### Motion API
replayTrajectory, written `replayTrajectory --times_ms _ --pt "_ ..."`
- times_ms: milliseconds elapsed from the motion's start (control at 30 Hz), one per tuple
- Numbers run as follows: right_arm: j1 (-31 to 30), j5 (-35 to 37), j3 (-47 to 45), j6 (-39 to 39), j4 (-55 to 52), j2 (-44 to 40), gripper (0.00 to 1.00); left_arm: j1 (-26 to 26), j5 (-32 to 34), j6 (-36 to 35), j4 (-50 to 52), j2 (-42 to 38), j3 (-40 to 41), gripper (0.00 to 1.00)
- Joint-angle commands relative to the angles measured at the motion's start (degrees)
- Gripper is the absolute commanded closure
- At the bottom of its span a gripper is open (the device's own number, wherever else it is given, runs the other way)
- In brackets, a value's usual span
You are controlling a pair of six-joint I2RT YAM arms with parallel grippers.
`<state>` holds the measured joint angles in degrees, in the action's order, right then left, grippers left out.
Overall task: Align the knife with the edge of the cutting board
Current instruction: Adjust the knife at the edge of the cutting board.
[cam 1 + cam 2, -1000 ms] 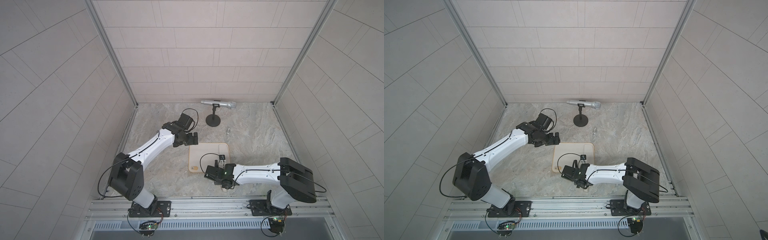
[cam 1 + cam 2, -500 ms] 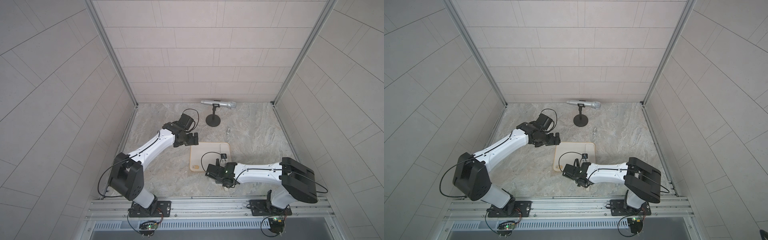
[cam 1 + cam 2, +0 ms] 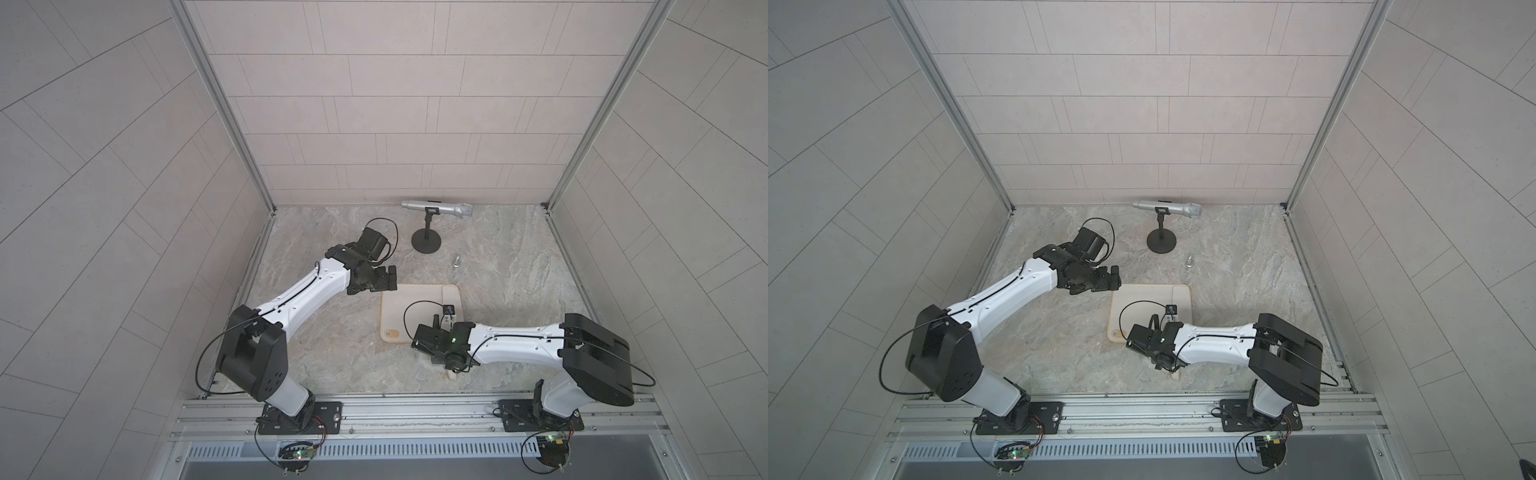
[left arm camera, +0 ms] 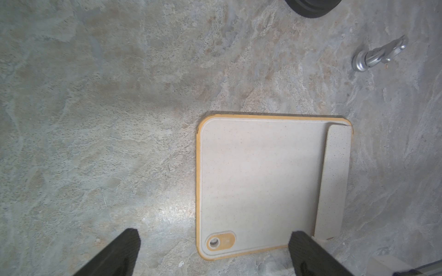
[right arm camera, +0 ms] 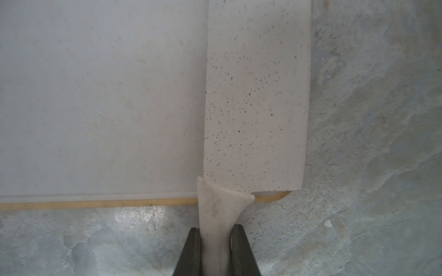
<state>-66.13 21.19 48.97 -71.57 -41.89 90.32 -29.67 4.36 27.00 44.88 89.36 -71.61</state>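
Knife first: the speckled blade lies flat on the cutting board, run along the board's side nearest the right arm. Its outer long edge sits over the tan rim, so only the rounded corner peeks out below. The handle pokes off the board's near edge, out over the counter.

Now the right gripper: it's pinched in that last little bit over the past second and is clamped tight on the handle, while the arm itself has barely budged. Board and knife seem to have crept a touch toward the right arm's side, no more.

To my eye the lining-up is all but done. Blade and board edge run parallel, and what's left is letting go cleanly. A careless release could twist the handle and swing the blade off line, I'd say.

Left gripper is spread wide with nothing in it, hanging above the counter just off the board's far corner on its own side, same as a second back.

Containers? None to speak of. The board is the only thing carrying anything, and that's just the blade. Farther back, well apart from the board, there's the silver microphone on its black stand, and a small silver fitting standing upright on the counter
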Motion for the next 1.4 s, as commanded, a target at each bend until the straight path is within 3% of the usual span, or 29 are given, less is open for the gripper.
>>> replayTrajectory --times_ms 0,1367 --pt "0.25 2.76 0.93 -0.14 -0.05 -0.66 1.00 -0.38 0.11 -0.46 1.31 0.70 -0.75 0.00" --pt "1.32 5.21 1.26 -1.59 -0.92 -0.94 1.00 -1.25 1.11 -0.52 1.70 1.25 -0.91 0.00"
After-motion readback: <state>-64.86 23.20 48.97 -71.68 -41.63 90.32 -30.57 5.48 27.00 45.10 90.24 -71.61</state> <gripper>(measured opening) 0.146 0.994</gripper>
